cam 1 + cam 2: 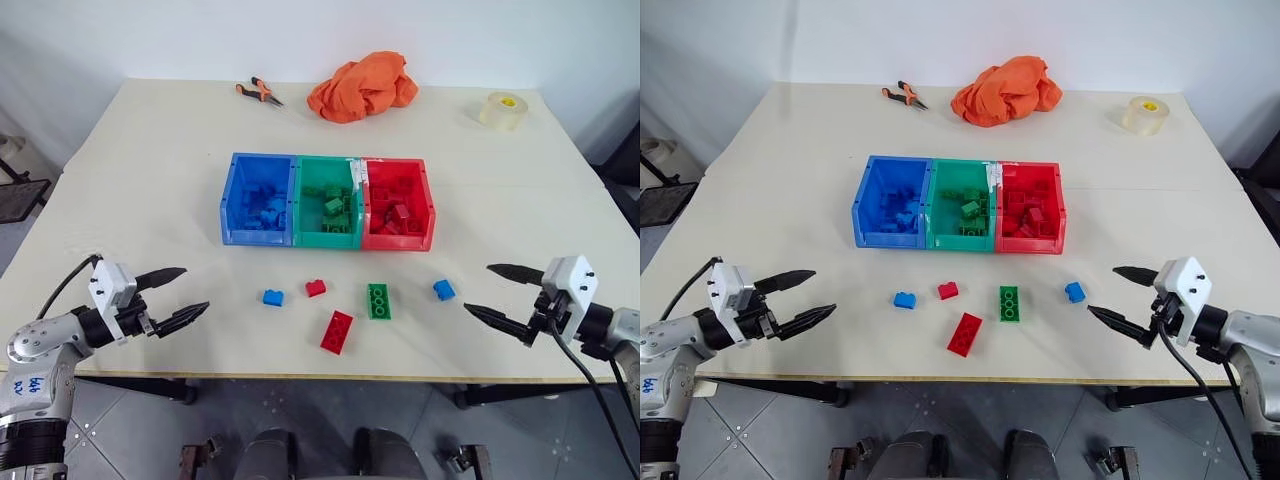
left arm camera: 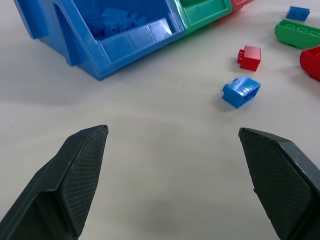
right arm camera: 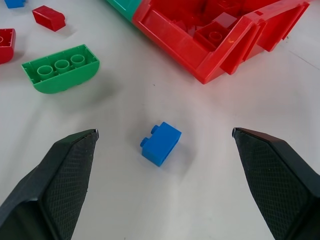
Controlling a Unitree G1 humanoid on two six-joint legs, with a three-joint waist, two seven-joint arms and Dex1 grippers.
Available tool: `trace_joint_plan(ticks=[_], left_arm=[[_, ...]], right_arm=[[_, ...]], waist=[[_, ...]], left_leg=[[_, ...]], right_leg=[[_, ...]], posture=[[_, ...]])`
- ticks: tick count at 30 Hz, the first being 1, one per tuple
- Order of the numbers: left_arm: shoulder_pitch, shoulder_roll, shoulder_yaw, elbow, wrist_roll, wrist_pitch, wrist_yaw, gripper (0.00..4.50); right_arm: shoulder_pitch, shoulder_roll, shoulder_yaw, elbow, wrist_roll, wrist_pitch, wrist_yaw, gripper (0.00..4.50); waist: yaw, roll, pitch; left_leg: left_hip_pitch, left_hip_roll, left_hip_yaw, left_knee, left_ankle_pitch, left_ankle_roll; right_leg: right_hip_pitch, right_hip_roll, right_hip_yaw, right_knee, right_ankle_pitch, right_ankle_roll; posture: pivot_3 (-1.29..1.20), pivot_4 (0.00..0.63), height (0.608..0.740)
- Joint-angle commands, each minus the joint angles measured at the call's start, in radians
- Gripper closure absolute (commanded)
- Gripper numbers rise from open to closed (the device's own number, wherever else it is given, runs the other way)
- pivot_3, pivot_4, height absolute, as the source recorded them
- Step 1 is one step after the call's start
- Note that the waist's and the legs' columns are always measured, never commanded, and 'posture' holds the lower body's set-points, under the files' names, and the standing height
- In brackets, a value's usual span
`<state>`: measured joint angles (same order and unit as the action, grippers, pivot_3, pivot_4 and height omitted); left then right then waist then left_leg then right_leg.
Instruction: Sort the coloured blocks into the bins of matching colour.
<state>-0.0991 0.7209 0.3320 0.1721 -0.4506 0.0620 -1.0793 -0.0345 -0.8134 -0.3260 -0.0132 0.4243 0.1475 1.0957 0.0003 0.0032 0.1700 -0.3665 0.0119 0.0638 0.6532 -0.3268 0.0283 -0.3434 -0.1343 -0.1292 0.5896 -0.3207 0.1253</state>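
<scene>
Hovering low over the pale counter (image 1: 150, 170) on either side of the loose bricks, the left gripper (image 1: 178, 296) and right gripper (image 1: 495, 291) are holding their black, cross-hatched fingers (image 2: 80, 175) spread wide and gripping nothing, apparently ready for a first pick. Five glossy studded blocks are lying apart in front of the joined bins (image 1: 328, 238): the left blue block (image 1: 273, 297), short red block (image 1: 316, 288), long red block (image 1: 337, 331), long green block (image 1: 378, 301) and right blue block (image 3: 160, 143), this last sitting between the right fingers' line of reach.

1. The bins (image 1: 327, 203) and blocks (image 1: 336, 331) are seen as smooth, glossy plastic.
2. The table (image 1: 150, 180) is shown matt and pale.
3. Soft crumpled fabric is shown by the orange cloth (image 1: 362, 86).
4. The fingertips (image 2: 82, 172) are finished in matt black cross-hatching.
</scene>
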Motion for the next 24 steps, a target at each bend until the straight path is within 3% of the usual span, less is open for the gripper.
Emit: trace_joint_plan(ticks=[1, 12, 24], left_arm=[[-0.012, 0.002, 0.003, -0.01, -0.008, -0.008, -0.002, 0.05], [0.004, 0.019, -0.069, -0.146, -0.04, 0.198, 0.005, 0.05], [-0.129, -0.014, -0.127, -0.056, -0.071, 0.139, -0.171, 0.05]], right_arm=[[-0.017, -0.003, -0.015, -0.003, 0.007, -0.017, -0.01, 0.0], [0.002, -0.04, -0.041, -0.022, 0.015, 0.074, -0.03, 0.0], [0.242, -0.16, -0.236, -0.123, 0.007, 0.193, -0.002, 0.0]], waist=[[0.0, 0.0, 0.0], [0.002, 0.0, 0.0], [0.019, 0.0, 0.0]], left_leg=[[0.0, 0.0, 0.0, 0.0, 0.0, 0.0], [0.0, 0.0, 0.0, 0.001, 0.0, 0.0], [0.001, -0.001, 0.002, 0.0, 0.0, 0.0]], right_leg=[[0.0, 0.0, 0.0, 0.0, 0.0, 0.0], [0.0, 0.001, 0.001, 0.001, 0.0, 0.0], [0.0, 0.002, 0.0, 0.0, 0.0, 0.0]], posture=[[0.0, 0.15, 0.74], [0.0, 0.15, 0.74], [0.0, 0.15, 0.74]])
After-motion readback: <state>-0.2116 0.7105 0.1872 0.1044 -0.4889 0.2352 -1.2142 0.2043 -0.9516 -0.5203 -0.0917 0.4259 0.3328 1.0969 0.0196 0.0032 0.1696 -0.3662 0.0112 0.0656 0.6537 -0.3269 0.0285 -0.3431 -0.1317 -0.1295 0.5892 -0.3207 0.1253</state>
